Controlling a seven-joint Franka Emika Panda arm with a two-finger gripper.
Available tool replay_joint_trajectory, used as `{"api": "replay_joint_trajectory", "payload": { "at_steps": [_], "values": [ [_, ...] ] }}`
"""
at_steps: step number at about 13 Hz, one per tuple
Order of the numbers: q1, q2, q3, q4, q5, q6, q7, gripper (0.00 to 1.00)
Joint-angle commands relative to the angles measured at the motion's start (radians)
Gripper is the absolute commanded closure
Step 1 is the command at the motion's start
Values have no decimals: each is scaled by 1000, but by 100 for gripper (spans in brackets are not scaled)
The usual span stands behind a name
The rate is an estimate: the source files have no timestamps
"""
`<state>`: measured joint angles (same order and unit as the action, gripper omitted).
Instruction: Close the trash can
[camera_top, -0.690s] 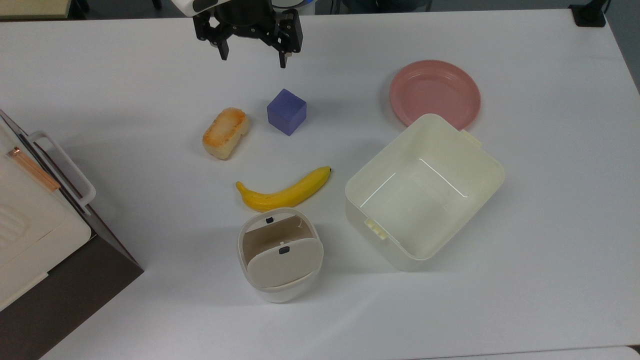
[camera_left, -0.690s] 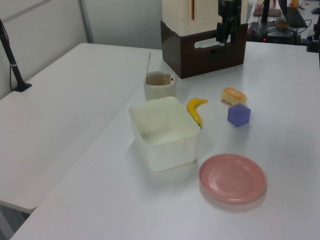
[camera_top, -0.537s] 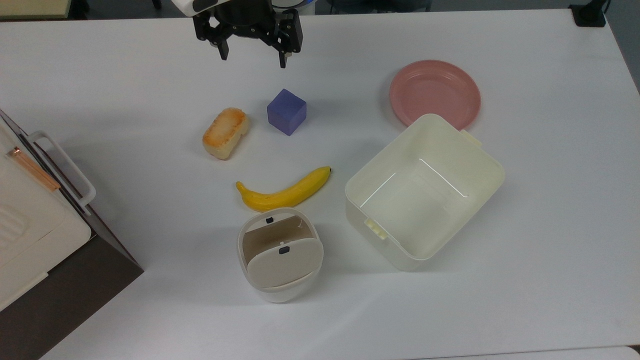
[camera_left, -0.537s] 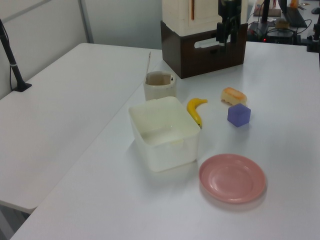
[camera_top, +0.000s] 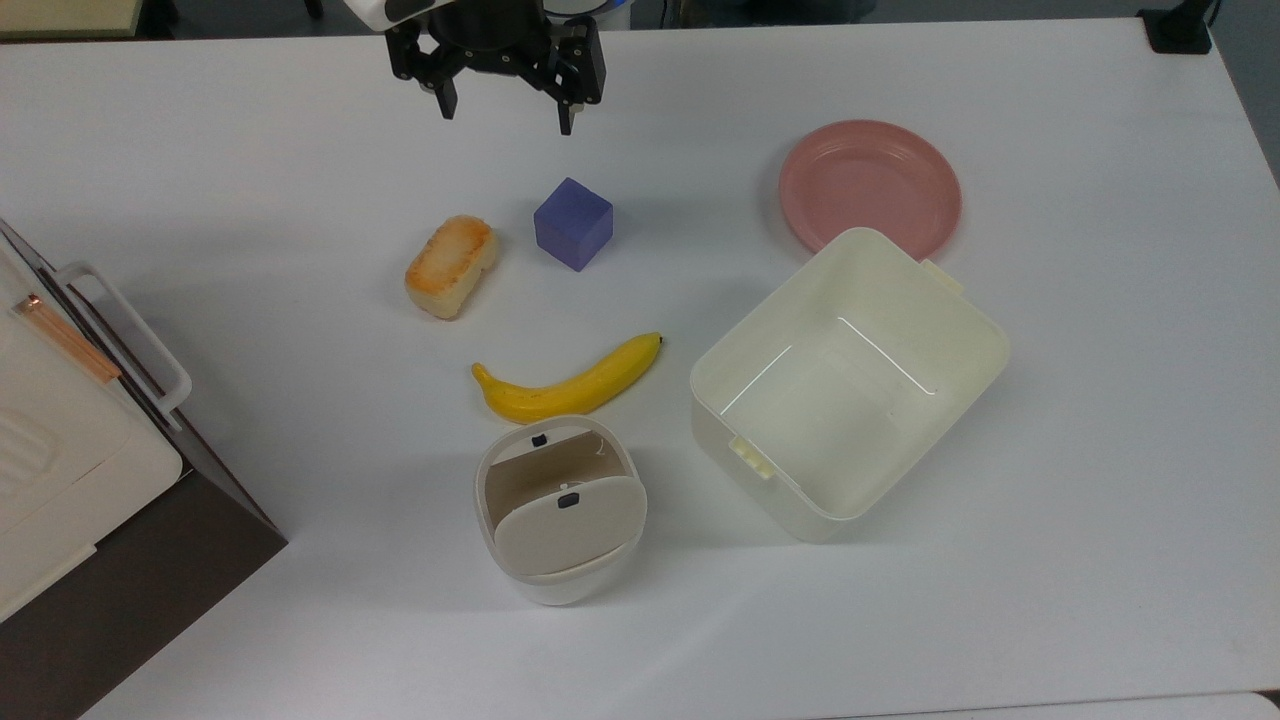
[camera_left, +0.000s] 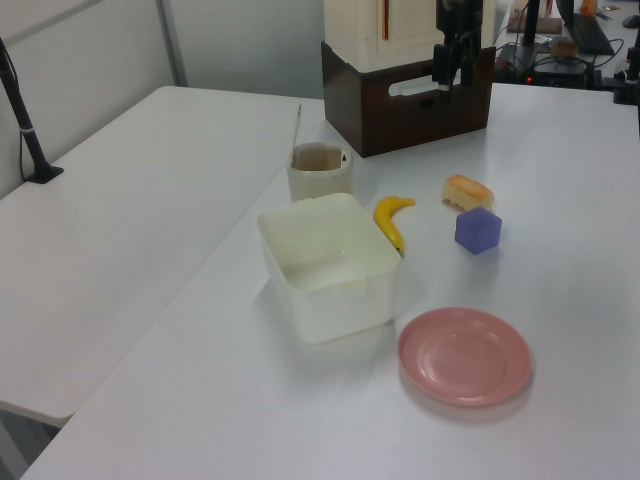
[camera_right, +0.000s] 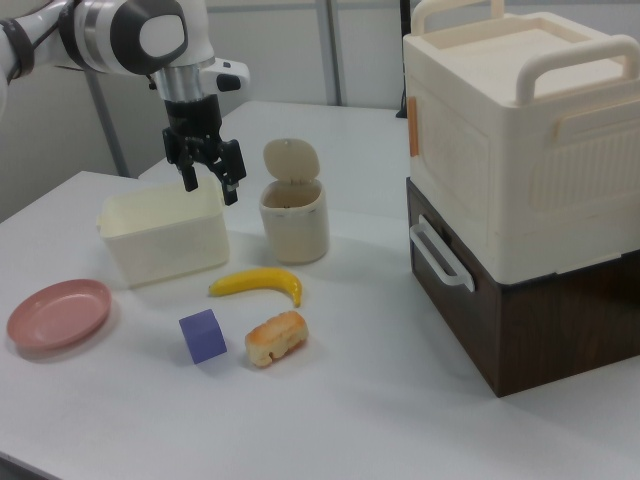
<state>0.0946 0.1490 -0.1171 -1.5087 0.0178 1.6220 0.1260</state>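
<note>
The trash can (camera_top: 560, 575) is a small off-white bin near the front of the table in the top view, just below the banana. Its beige flap lid (camera_top: 568, 528) stands raised, leaving the opening (camera_top: 535, 465) uncovered. In the right view the lid (camera_right: 291, 160) stands upright above the can (camera_right: 294, 225); the can (camera_left: 320, 172) also appears in the left view. My gripper (camera_top: 505, 112) hangs open and empty near the table's far edge, well away from the can and above the purple cube. It is also seen as gripper (camera_right: 210, 187) and gripper (camera_left: 452, 66).
Between gripper and can lie a purple cube (camera_top: 572, 223), a bread roll (camera_top: 450, 266) and a banana (camera_top: 568, 383). A lidless cream tub (camera_top: 905, 290) and a pink plate (camera_top: 869, 185) sit on the top view's right. A large cream box on a brown base (camera_top: 60, 480) stands at the top view's left.
The gripper has stayed still near the top edge of the top view, still open. The trash can and the other objects have not moved.
</note>
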Motion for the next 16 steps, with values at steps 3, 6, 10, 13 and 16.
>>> {"api": "replay_joint_trajectory", "payload": {
  "at_steps": [3,6,10,13,16],
  "values": [
    [7,-16,-9,-19,18,-8,-5,0],
    [4,-16,-9,-18,21,2,-8,0],
    [0,-16,-9,-19,25,4,-37,15],
    [0,-16,-9,-19,37,21,-57,44],
    [-6,-16,-9,-21,74,44,-59,70]
  ]
}}
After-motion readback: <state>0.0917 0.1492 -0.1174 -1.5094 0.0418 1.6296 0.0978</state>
